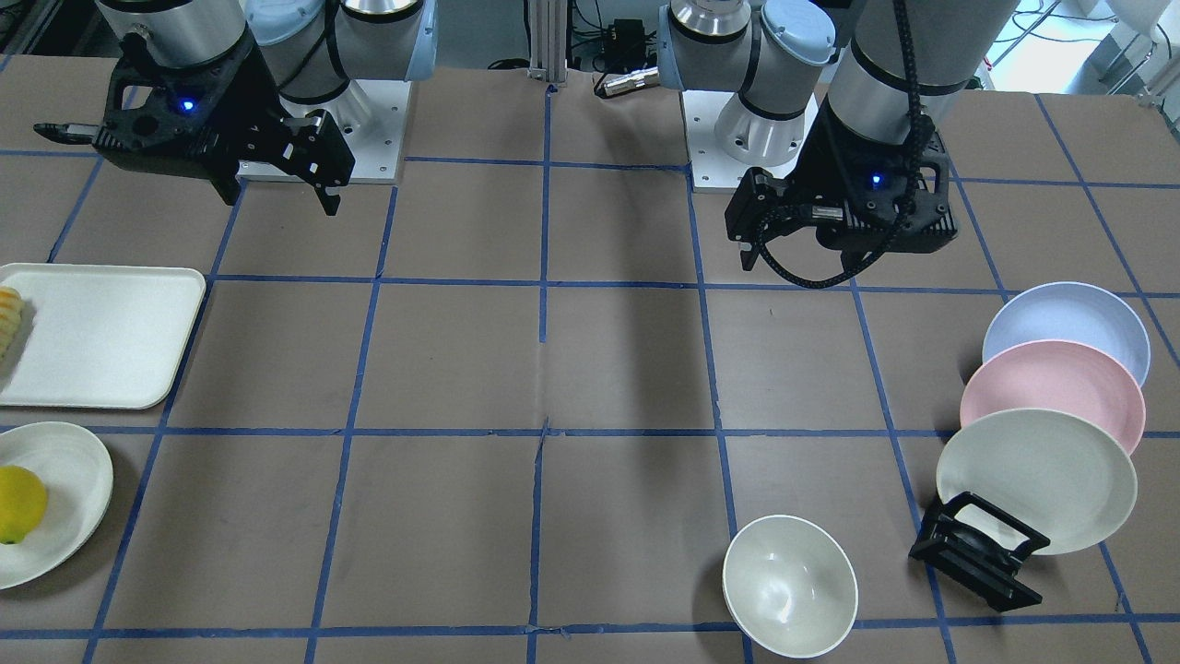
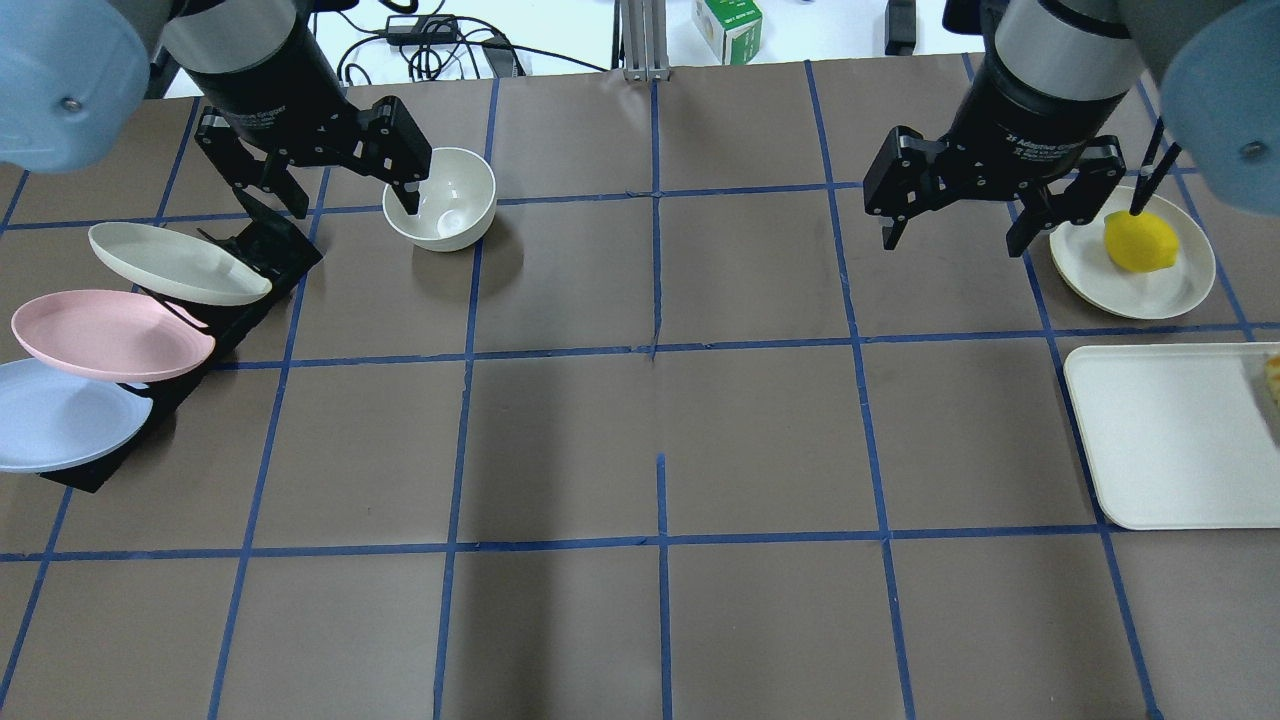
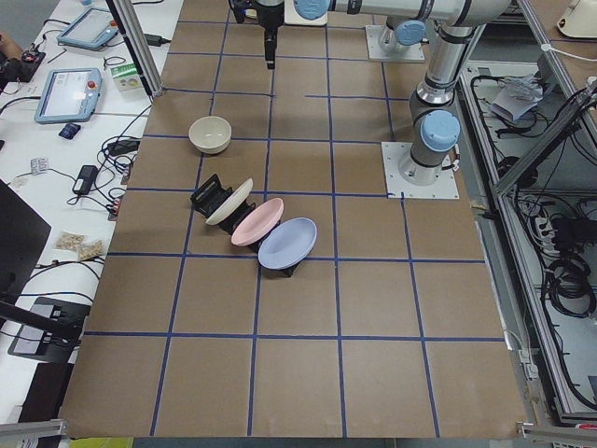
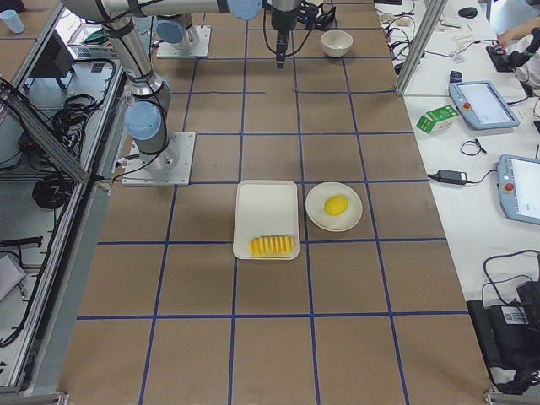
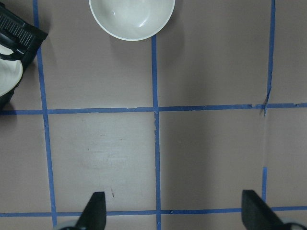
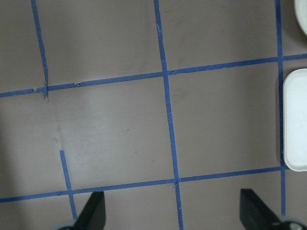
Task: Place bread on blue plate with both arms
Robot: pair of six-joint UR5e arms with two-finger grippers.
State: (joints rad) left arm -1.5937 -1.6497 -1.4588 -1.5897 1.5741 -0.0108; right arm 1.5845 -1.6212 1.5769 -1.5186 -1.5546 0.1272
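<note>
The bread (image 4: pixel 272 245), a ridged golden loaf, lies on the near end of a white tray (image 4: pixel 266 202); it shows only at the frame edge in the front view (image 1: pixel 7 318) and in the overhead view (image 2: pixel 1273 375). The blue plate (image 2: pixel 55 420) leans in a black rack (image 2: pixel 250 265) behind a pink and a cream plate, also in the front view (image 1: pixel 1069 318). My left gripper (image 2: pixel 335 200) is open and empty, high above the table near the rack. My right gripper (image 2: pixel 952 240) is open and empty, high up, left of the tray. Both wrist views show spread fingers (image 5: pixel 93 211) (image 6: pixel 91 211) over bare table.
A white bowl (image 2: pixel 440 198) stands beside the left gripper. A yellow lemon-like fruit (image 2: pixel 1140 242) sits on a cream plate (image 2: pixel 1180 290) beyond the tray. Pink plate (image 2: pixel 110 335) and cream plate (image 2: pixel 175 262) share the rack. Brown table with blue tape grid.
</note>
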